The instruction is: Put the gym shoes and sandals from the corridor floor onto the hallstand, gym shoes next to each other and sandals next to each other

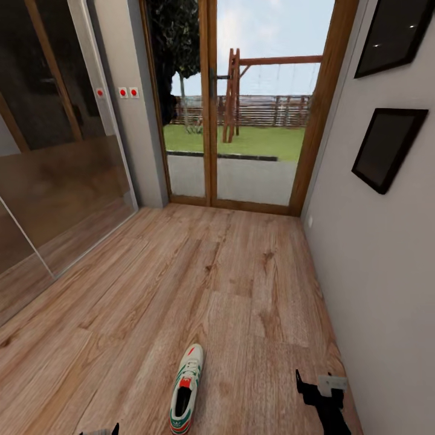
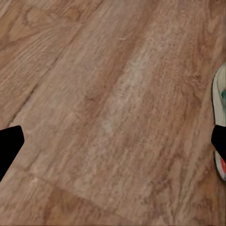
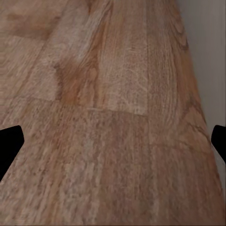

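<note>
- Left claw point(image 2: 113, 141): in its wrist view the two black fingertips point(image 2: 9, 146) sit at opposite edges of the frame, spread wide, nothing between them but bare planks. In the head view just a dark tip point(image 1: 112, 429) shows at the bottom edge, left of the shoe.
- Right claw point(image 3: 113, 141): spread wide too, black fingertips point(image 3: 9, 146) far apart over bare floor, holding nothing. In the head view the black arm end point(image 1: 323, 399) with a small white block on it sits at bottom right, close to the wall.
- Gym shoe point(image 1: 186, 389): one white lace-up sneaker lying upright on its sole on the corridor floor point(image 1: 199, 284), near the bottom of the head view, between the two claws and nearer the left one. Toe points away toward the door, heel toward the robot. Green side stripes, red-orange patch on the tongue, teal-orange at the heel, dark opening.
- Same shoe's edge point(image 2: 219, 117) shows in the left wrist view, white sole rim with a bit of teal and red, just beside one fingertip; touching or not, cannot tell.
- Floor: light-brown wood-grain planks.
- Right side: light-grey wall point(image 1: 386, 272) with two dark framed pictures point(image 1: 388, 148).
- Left side: glass panel point(image 1: 60, 181) reflecting the floor.
- Far end: wood-framed glass door point(image 1: 241, 121), with lawn, swing frame and fence outside.
</note>
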{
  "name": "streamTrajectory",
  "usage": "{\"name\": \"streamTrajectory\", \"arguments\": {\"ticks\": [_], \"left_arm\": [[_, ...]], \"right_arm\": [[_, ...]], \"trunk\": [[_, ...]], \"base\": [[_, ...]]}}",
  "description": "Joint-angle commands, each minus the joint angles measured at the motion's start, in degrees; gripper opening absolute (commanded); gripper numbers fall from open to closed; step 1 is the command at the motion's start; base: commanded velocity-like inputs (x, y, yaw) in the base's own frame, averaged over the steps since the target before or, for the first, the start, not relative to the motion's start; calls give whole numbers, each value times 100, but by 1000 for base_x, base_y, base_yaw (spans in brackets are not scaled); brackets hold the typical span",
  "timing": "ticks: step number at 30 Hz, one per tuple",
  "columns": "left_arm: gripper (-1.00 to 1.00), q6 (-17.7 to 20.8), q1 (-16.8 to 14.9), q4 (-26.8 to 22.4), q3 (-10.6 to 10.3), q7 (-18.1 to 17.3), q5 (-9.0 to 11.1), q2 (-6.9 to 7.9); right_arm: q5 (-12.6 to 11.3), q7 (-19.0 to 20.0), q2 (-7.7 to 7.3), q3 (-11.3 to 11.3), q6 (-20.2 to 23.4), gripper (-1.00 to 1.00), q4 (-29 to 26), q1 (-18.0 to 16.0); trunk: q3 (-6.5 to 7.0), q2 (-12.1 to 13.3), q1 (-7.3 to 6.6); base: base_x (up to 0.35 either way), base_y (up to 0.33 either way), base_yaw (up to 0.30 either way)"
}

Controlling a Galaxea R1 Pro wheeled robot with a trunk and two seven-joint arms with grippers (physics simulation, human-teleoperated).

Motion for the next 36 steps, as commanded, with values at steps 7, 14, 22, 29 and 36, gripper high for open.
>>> {"name": "streamTrajectory", "arguments": {"ticks": [7, 14, 22, 29, 36], "left_arm": [[100, 688, -668, 4, -43, 8, -537, -112], [100, 1348, -1079, 6, -45, 169, -1305, -454], [100, 1446, -1152, 144, -17, 315, -1783, -495], [100, 1403, -1098, 339, 18, 347, -1795, -493], [100, 1397, -1085, 387, 24, 353, -1798, -514]], "right_arm": [[-64, -41, -32, 34, 2395, 100, -2007, -593], [-92, -8, -12, 38, 3129, 100, -2352, -1083], [-74, 27, 226, 63, 3237, 100, -2369, -1163], [-44, 37, 249, 71, 3227, 100, -2331, -1171], [-30, 33, 249, 71, 3227, 100, -2310, -1168]], "trunk": [[-5, -2, -1], [-5, -2, -1], [-5, -2, -1], [-5, -2, -1], [-5, -2, -1]], "base": [[0, 0, 0], [0, 0, 0], [0, 0, 0], [0, 0, 0], [0, 0, 0]]}}
